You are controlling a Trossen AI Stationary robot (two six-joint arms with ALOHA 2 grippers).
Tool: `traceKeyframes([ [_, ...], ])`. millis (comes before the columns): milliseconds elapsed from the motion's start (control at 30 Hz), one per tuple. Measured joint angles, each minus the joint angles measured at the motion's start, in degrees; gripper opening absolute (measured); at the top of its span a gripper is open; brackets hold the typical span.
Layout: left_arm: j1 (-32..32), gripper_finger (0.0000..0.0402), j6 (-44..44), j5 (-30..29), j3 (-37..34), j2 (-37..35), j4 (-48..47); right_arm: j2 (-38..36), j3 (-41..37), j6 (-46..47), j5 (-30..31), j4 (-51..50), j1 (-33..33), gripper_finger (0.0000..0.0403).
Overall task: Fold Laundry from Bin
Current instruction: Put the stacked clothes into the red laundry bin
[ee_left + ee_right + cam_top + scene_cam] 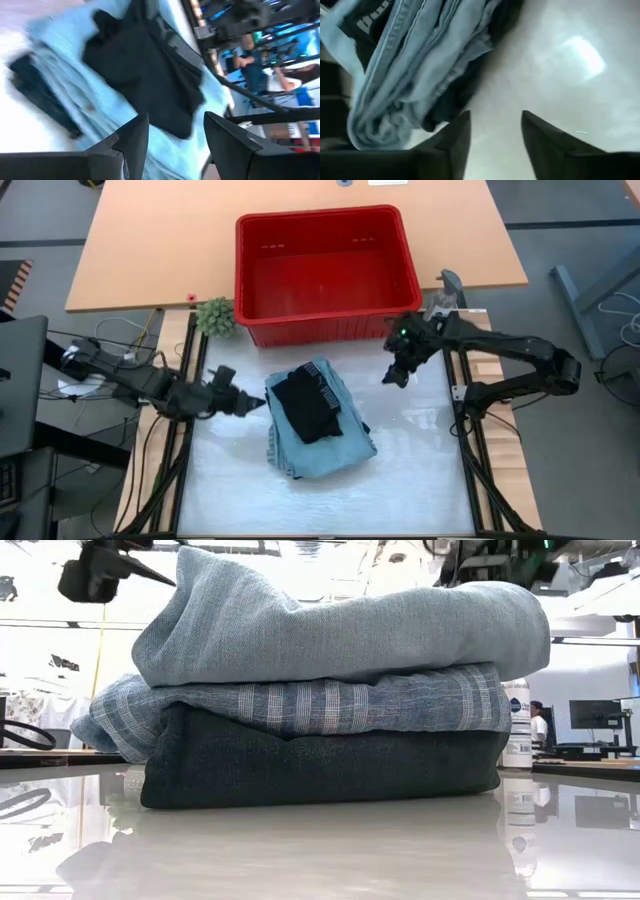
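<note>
Dark left gripper [243, 402]: jaws spread apart with a clear gap, holding nothing. It sits just beside the laundry stack, pointing at it.
Left fingers [131, 142]: two dark tips frame a black garment [150, 70] lying ahead of them, not touching it.
Right gripper [397, 372]: jaws spread, nothing between them. It hangs above the pale table top [420, 480], on the far side of the stack from the left gripper, near but apart from the cloth.
Right fingers [455, 137]: bare glossy table shows in the gap between them; the denim edge lies just beyond one tip.
Laundry [318, 420]: one folded stack between the two grippers. From table level it shows a dark piece at the bottom, a blue-grey striped cloth [330, 705] in the middle and light blue denim [330, 625] above. From overhead the black garment lies on top.
Writing: pale letters on the black garment in the right wrist view, too blurred to read. A white bottle [517, 725] behind the stack carries a blue label, unreadable.
Bin [325, 320]: red plastic tub beyond both grippers, past the stack, no cloth visible inside.
Plant [215, 316]: small green plant at the bin's corner, nearer the left gripper.
Background: a seated person [538, 720] far behind the table.
</note>
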Motion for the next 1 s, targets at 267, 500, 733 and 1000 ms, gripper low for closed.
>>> traceKeyframes([
  [267,-11.9,0.0203,-10.3,-12.7,0.0,9.4,5.1,0.0,-13.7,19.8,-4.5,27.2,4.0,0.0286],
  [500,-10.7,0.0211,-15.7,-12.7,0.0,19.4,1.8,0.0,-14.3,23.0,5.8,29.9,6.5,0.0291],
  [733,-6.5,0.0217,-20.4,17.8,0.0,28.2,1.6,0.0,-14.3,24.4,9.0,30.3,8.1,0.0291],
  [1000,-7.5,0.0218,-21.1,13.9,0.0,27.5,4.3,0.0,-14.3,24.1,10.8,30.1,8.4,0.0291],
])
